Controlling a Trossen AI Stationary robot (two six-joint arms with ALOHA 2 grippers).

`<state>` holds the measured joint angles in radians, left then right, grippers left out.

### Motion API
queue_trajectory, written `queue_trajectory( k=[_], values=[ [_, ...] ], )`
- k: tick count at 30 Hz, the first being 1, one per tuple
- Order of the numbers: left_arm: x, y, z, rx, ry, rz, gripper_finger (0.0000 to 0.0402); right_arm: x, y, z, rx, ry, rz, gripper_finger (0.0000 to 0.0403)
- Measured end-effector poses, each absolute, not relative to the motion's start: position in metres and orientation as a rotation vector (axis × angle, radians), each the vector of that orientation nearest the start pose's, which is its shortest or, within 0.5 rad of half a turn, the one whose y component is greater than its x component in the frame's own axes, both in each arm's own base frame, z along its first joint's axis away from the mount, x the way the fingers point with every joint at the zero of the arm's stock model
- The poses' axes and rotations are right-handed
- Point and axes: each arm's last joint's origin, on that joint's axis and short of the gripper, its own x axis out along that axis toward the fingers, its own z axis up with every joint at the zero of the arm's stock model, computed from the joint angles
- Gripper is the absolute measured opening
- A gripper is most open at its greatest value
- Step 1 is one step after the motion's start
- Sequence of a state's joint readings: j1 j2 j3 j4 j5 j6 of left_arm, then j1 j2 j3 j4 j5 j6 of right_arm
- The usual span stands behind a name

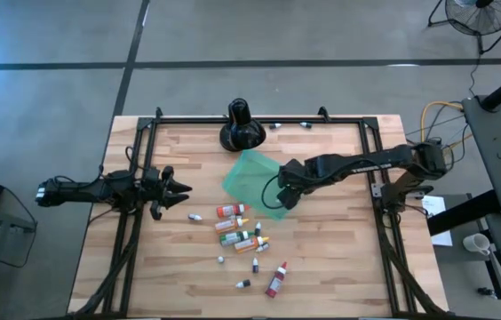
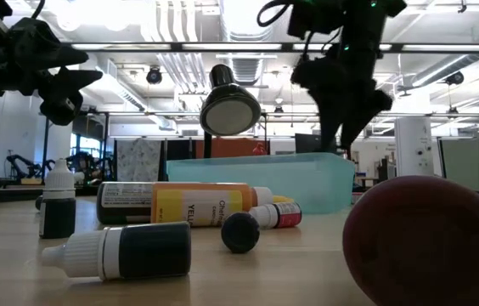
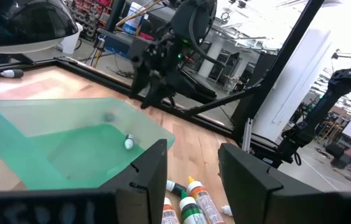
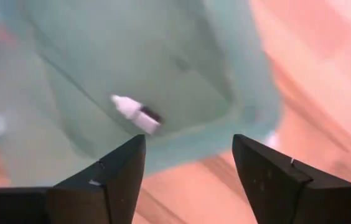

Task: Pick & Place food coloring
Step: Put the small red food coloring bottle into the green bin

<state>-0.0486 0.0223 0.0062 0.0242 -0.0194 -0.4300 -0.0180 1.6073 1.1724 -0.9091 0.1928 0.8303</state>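
Several tiny food coloring bottles (image 1: 242,233) lie scattered on the wooden table, some on their sides, one dark one standing (image 2: 57,206). One small bottle with a white cap (image 4: 135,114) lies inside the teal-green tray (image 1: 255,182). My right gripper (image 1: 288,197) hangs open above the tray's near right part, holding nothing. My left gripper (image 1: 179,190) hovers open at the table's left side, above the surface, its fingers (image 3: 144,180) pointing toward the tray and the bottles (image 3: 191,199).
A black round-shaded lamp hangs at the far edge behind the tray. A black metal frame (image 1: 259,119) runs along the far, left and right edges. A red rounded thing (image 2: 431,242) looms close to the low camera. Two small bottles (image 1: 290,125) lie by the far rail.
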Motion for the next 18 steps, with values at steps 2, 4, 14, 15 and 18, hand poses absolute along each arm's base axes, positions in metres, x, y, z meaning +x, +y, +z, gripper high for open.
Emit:
queue_trajectory(
  k=[2,4,14,15,18],
  values=[
    [0.099,-0.004,0.166,-0.430,-0.002,-0.030,0.0117,0.289,-0.011,0.231,0.560,1.202,-0.746,0.0241],
    [0.099,-0.004,0.166,-0.430,-0.001,-0.030,0.0117,0.279,-0.011,0.236,0.541,1.240,-0.756,0.0242],
    [0.099,-0.004,0.166,-0.430,-0.002,-0.030,0.0117,0.237,0.005,0.225,0.250,1.423,-0.558,0.0223],
    [0.099,-0.004,0.166,-0.430,-0.002,-0.030,0.0117,0.235,0.004,0.221,0.213,1.427,-0.582,0.0222],
    [0.099,-0.004,0.166,-0.430,-0.002,-0.029,0.0117,0.229,0.002,0.213,0.190,1.424,-0.675,0.0221]
  ],
)
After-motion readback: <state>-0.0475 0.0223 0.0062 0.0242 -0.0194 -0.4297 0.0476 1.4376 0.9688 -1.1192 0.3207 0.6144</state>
